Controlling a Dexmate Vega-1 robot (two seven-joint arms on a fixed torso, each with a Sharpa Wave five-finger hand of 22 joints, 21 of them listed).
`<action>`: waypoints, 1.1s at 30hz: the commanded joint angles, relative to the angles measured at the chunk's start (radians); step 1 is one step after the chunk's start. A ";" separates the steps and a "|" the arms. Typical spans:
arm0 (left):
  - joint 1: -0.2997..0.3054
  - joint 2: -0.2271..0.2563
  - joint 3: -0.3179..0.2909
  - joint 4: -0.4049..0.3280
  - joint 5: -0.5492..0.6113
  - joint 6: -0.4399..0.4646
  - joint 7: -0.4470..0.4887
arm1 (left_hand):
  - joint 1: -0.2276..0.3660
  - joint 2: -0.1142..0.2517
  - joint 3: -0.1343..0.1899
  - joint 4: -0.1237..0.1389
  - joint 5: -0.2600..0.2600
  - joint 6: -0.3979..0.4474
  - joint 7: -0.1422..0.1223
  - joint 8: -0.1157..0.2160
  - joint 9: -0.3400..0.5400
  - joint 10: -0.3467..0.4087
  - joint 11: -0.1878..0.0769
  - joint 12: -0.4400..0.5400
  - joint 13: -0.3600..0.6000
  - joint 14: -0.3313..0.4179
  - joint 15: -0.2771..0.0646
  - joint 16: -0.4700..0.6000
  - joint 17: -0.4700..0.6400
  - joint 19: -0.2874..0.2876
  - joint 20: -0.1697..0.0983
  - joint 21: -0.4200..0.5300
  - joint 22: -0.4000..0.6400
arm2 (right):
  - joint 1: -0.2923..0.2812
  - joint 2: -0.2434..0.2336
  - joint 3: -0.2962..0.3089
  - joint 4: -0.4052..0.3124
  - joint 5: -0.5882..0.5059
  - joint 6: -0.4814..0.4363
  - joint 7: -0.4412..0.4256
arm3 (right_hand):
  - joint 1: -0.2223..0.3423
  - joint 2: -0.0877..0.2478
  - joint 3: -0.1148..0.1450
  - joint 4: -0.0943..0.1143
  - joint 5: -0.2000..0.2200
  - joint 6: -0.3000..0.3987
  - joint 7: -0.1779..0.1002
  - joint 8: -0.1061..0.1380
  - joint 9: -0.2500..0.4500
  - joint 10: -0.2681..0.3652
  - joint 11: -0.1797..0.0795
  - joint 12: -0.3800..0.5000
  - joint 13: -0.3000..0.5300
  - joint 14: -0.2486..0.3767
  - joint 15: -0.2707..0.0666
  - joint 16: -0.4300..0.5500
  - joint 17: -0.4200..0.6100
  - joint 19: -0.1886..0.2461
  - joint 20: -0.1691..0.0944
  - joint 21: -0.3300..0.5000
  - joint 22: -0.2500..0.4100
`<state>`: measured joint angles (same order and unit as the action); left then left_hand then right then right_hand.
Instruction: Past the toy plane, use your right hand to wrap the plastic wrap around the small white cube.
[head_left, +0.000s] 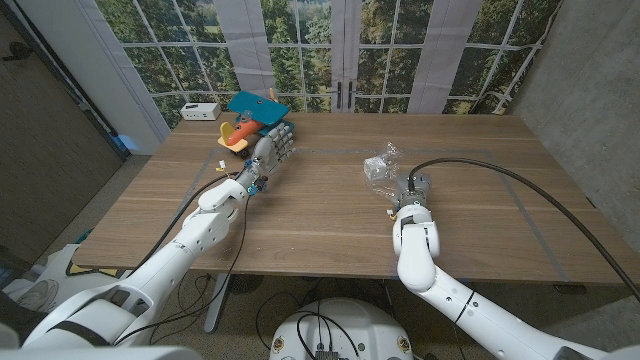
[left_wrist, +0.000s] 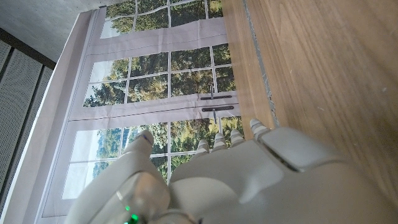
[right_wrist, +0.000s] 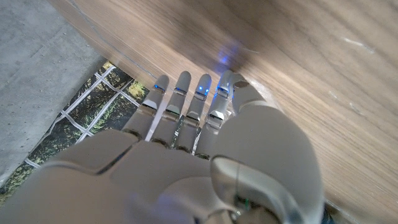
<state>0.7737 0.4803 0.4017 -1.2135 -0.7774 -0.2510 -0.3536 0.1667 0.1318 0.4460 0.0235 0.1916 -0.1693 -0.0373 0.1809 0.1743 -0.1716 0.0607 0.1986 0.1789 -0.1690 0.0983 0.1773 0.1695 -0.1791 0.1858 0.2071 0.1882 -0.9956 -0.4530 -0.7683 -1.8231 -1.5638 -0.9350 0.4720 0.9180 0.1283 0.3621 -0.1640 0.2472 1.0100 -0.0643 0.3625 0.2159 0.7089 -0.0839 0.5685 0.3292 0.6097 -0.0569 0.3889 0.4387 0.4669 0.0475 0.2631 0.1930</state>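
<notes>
A crumpled sheet of clear plastic wrap (head_left: 381, 165) lies on the wooden table (head_left: 330, 215) right of centre, with a small white cube (head_left: 374, 168) showing in it. My right hand (head_left: 408, 192) sits just on the near side of the wrap, fingers (right_wrist: 186, 102) stretched out side by side over the wood, holding nothing I can see. The toy plane (head_left: 255, 112), blue with an orange part, stands at the back left. My left hand (head_left: 272, 150) is beside it, fingertips (left_wrist: 219, 142) straight and apart from the thumb, with nothing in it.
A small white box (head_left: 200, 110) sits at the table's back left corner, left of the plane. A black cable (head_left: 520, 185) arcs over the right part of the table. Large windows stand behind the far edge.
</notes>
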 joint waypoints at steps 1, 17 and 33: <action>-0.005 -0.001 0.001 0.007 0.001 0.003 0.000 | 0.000 -0.007 0.003 -0.003 -0.001 -0.167 -0.007 0.003 0.003 -0.214 -0.005 0.001 0.004 -0.172 0.003 0.002 0.003 -0.007 0.008 0.007 0.005 | -0.047 0.016 0.042 -0.016 0.263 0.033 -0.520 | 0.010 0.012 0.003 0.013 -0.008 0.037 0.007 0.008 0.003 0.042 0.005 0.019 -0.001 0.020 -0.149 0.007 0.000 0.004 -0.011 0.004 0.004; -0.004 0.003 -0.003 0.010 -0.002 0.000 -0.005 | 0.000 -0.006 0.004 -0.004 -0.001 -0.167 -0.006 0.003 0.003 -0.214 -0.004 0.001 0.004 -0.173 0.004 0.002 0.003 -0.007 0.008 0.007 0.005 | 0.020 0.041 0.008 0.056 0.473 0.023 -0.915 | 0.032 0.021 0.013 0.006 -0.018 0.057 0.032 0.014 0.007 0.045 -0.017 0.023 -0.003 0.028 -0.159 -0.002 -0.003 0.012 -0.018 0.009 0.004; -0.013 -0.001 -0.009 0.033 -0.006 -0.008 -0.015 | 0.001 -0.005 0.005 -0.005 -0.001 -0.164 -0.006 0.004 0.003 -0.213 -0.004 0.001 0.004 -0.173 0.003 0.002 0.003 -0.007 0.006 0.007 0.005 | 0.134 0.021 -0.080 0.122 0.568 0.008 -1.004 | 0.042 0.023 0.017 0.007 -0.025 0.060 0.031 0.021 0.020 0.051 -0.024 0.026 -0.007 0.054 -0.156 0.000 -0.001 0.025 -0.021 0.016 0.004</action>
<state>0.7668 0.4821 0.3962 -1.1962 -0.7801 -0.2521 -0.3616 0.1667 0.1318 0.4460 0.0236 0.1916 -0.1693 -0.0373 0.1809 0.1743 -0.1716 0.0608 0.1986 0.1789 -0.1690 0.0982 0.1773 0.1695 -0.1790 0.1857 0.2071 0.1882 -0.9310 -0.4216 -0.7958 -1.7431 -1.0716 -0.9210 -0.4477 0.9525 0.1489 0.3695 -0.1565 0.2242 1.0611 -0.0304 0.3746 0.2298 0.7595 -0.1000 0.5887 0.3198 0.6540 -0.0591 0.3889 0.4339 0.4826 0.0247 0.2708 0.1929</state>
